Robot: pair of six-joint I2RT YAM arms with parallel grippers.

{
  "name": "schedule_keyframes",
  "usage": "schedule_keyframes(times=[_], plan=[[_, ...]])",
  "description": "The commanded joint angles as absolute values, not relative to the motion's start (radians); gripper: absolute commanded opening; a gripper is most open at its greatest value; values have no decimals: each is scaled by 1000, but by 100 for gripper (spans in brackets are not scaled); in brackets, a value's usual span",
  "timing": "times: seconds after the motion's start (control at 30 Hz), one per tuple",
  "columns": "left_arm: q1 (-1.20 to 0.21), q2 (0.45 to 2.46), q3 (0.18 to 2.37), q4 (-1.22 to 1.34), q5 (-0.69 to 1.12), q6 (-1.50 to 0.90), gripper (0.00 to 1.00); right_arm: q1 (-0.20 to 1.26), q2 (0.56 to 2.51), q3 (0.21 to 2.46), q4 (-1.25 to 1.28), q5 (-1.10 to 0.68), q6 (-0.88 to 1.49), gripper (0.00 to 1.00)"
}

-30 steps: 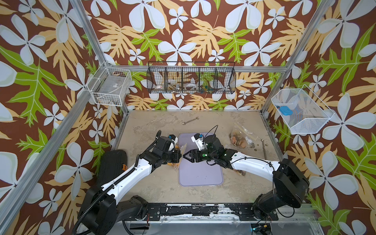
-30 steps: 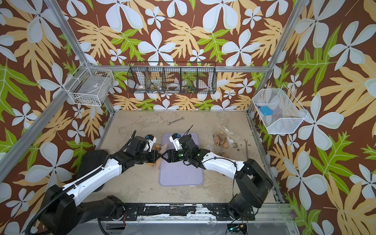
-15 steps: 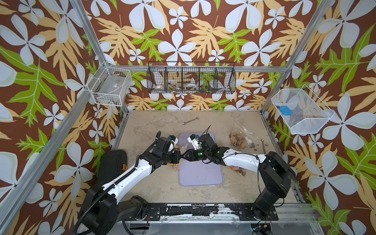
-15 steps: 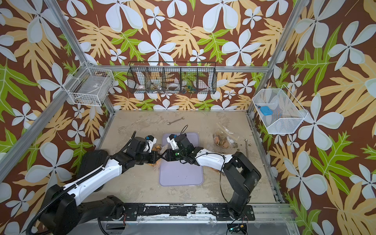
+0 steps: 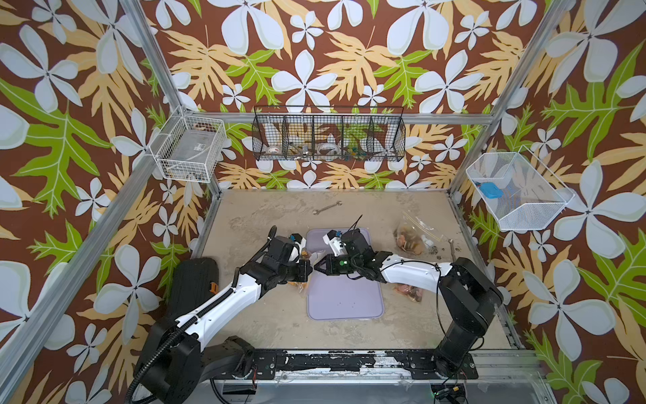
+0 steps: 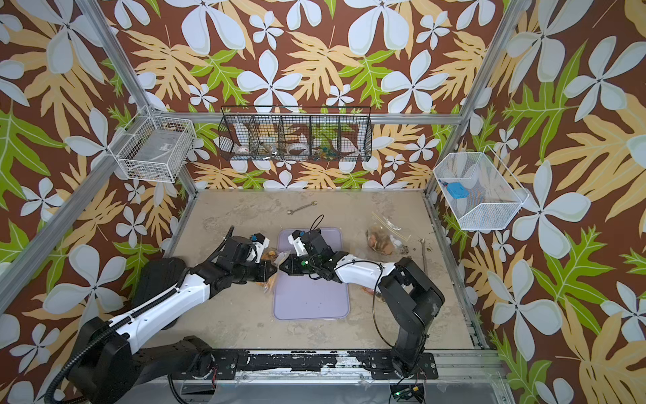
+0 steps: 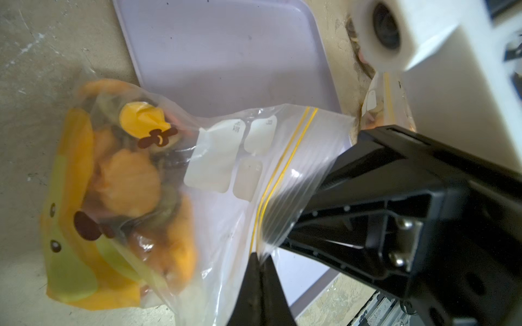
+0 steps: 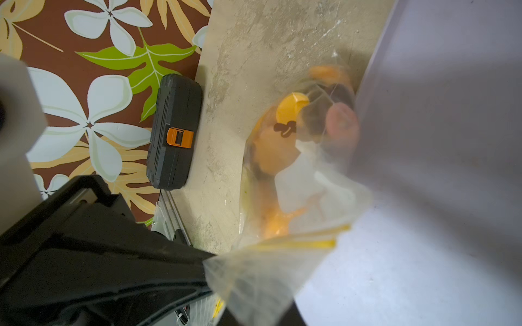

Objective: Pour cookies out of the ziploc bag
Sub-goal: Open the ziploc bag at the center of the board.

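Mid-frame by tray (image 5: pixel 344 300): clamped on limp, slick ziploc bag (image 7: pixel 226 158) lip with left gripper (image 5: pixel 309 271) and right gripper (image 5: pixel 317 269); cookies (image 7: pixel 127 175) likely light, brittle.

Glossy plastic ziploc bag (image 7: pixel 214 175); smooth matt tray (image 7: pixel 226 56).

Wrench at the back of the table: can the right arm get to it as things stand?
Probably not yet: the right claw is shut on the top of the ziploc bag and must let go first. Otherwise the way to the wrench looks free.
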State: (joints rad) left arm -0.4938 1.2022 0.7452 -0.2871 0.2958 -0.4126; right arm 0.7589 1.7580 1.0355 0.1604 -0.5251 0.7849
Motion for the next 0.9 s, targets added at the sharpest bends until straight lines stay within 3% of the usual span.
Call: schedule_keyframes(times=[0.0, 0.07, 0.87], plan=[[-494, 1200, 744, -271, 305, -403, 0, 759, 1759, 1036, 169, -523, 795, 7], [-494, 1200, 745, -271, 300, -403, 0, 759, 1757, 1034, 169, -523, 794, 0], [-494, 1187, 759, -281, 270, -414, 0, 775, 1761, 1095, -43, -277, 664, 0]])
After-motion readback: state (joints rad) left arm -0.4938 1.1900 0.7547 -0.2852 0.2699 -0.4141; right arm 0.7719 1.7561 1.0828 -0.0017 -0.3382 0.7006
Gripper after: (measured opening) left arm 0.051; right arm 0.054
